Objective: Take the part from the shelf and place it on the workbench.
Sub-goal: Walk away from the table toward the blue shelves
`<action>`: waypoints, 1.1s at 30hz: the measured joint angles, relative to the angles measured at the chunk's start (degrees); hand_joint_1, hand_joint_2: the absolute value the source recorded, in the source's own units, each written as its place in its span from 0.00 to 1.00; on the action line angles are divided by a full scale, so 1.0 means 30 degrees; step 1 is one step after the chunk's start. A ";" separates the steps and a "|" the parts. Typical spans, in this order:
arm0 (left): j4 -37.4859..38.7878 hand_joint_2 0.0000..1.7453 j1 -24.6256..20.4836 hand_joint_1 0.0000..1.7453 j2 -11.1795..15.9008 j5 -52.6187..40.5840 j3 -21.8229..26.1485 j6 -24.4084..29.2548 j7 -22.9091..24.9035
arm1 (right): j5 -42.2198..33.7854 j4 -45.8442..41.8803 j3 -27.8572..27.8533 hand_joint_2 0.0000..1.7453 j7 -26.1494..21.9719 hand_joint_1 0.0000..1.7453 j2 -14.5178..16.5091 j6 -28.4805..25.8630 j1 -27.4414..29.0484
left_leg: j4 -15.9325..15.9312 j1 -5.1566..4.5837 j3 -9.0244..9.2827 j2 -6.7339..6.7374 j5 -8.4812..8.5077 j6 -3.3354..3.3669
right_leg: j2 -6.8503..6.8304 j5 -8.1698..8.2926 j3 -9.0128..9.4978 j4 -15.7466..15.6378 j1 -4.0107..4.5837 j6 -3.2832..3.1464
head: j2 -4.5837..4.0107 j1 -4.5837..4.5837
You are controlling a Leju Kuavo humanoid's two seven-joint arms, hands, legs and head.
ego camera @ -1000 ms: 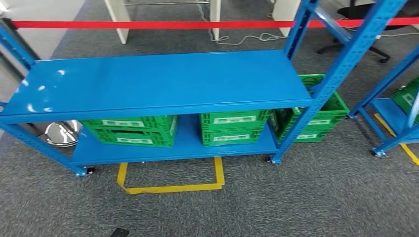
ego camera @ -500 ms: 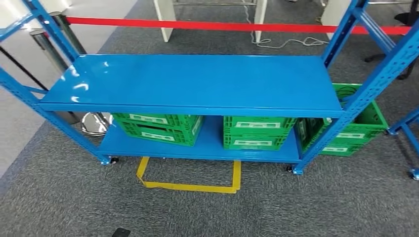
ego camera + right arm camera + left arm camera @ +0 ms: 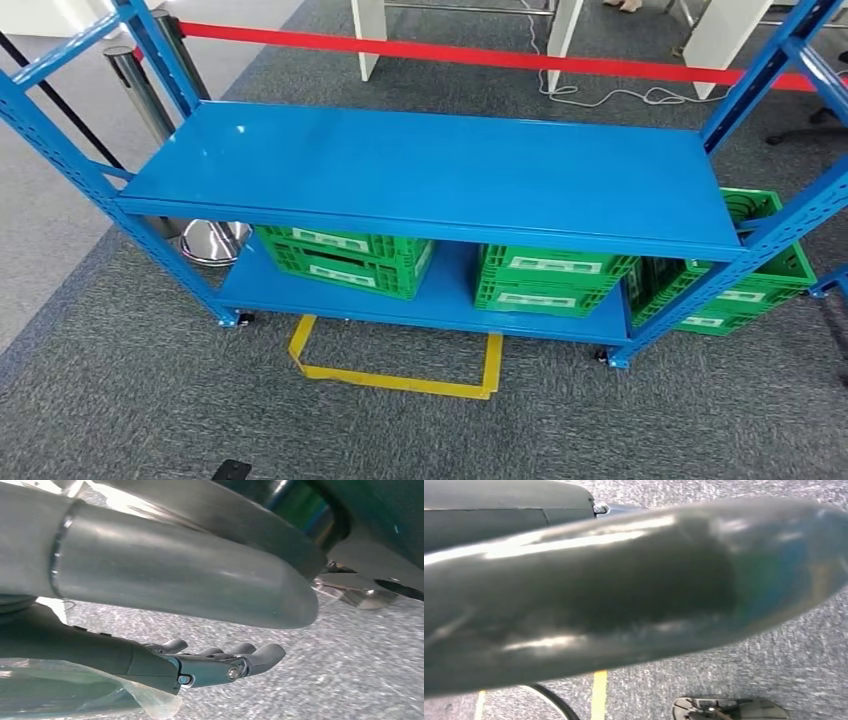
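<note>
- the shelf (image 3: 430, 180) stands ahead with a bare top deck; green crates (image 3: 345, 258) sit on its lower deck, toward 6 o'clock, likely holding the part, which i cannot make out.
- the right hand (image 3: 220, 662) hangs over the carpet, fingers gently curled and spread, grasping nothing.
- left hand: cannot tell its state.

Right hand (image 3: 210, 665) hangs above the floor, dark fingers (image 3: 260, 655) loosely curled and a little apart, nothing clearly gripped; whether the left hand is closed cannot be told
</note>
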 joint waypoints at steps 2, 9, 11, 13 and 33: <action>0.0000 0.00 -0.0004 0.00 0.0006 -0.0004 0.0005 -0.0013 0.0000 | 0.0000 0.0002 0.0000 0.00 0.0004 0.00 -0.0004 0.0002 0.0038 | 0.0009 -0.0047 0.0094 0.0008 -0.0148 0.0054 | 0.0000 -0.0526 -0.1354 0.1824 0.0007 0.0093 | 0.0000 0.0029; 0.0000 0.00 0.0032 0.00 0.0020 -0.0005 0.0042 -0.0013 0.0000 | 0.0026 0.0016 0.0000 0.00 -0.0102 0.00 -0.0031 0.0065 0.0102 | 0.0023 -0.0044 0.0935 -0.0009 -0.0972 -0.0404 | 0.0011 0.2132 -0.0155 -0.2421 0.0145 -0.0265 | 0.0000 0.0015; 0.0000 0.00 0.0012 0.00 0.0029 -0.0005 0.0046 -0.0009 0.0000 | 0.0031 0.0020 -0.0004 0.00 -0.0124 0.00 -0.0044 0.0077 0.0138 | 0.0137 -0.0041 0.0990 -0.0002 -0.1077 -0.0605 | 0.0024 0.2013 -0.0002 -0.2468 0.0199 -0.0650 | 0.0000 0.0017; 0.0000 0.00 0.0013 0.00 0.0047 -0.0007 0.0049 -0.0002 0.0000 | 0.0036 0.0020 -0.0007 0.00 -0.0126 0.00 -0.0056 0.0078 0.0194 | 0.0785 -0.0005 0.0858 0.0018 -0.1151 -0.0745 | 0.0013 0.2007 0.0277 -0.2564 0.0162 -0.0871 | 0.0000 0.0002; 0.0007 0.00 -0.0008 0.00 0.0022 -0.0064 0.0164 0.0230 0.0135 | -0.0118 0.0015 -0.0004 0.00 -0.0357 0.00 -0.0049 0.0086 0.0070 | 0.0330 -0.0085 -0.0790 0.0058 0.0371 0.0049 | 0.0036 -0.1602 -0.1024 0.2215 0.0247 -0.0237 | 0.0000 -0.0018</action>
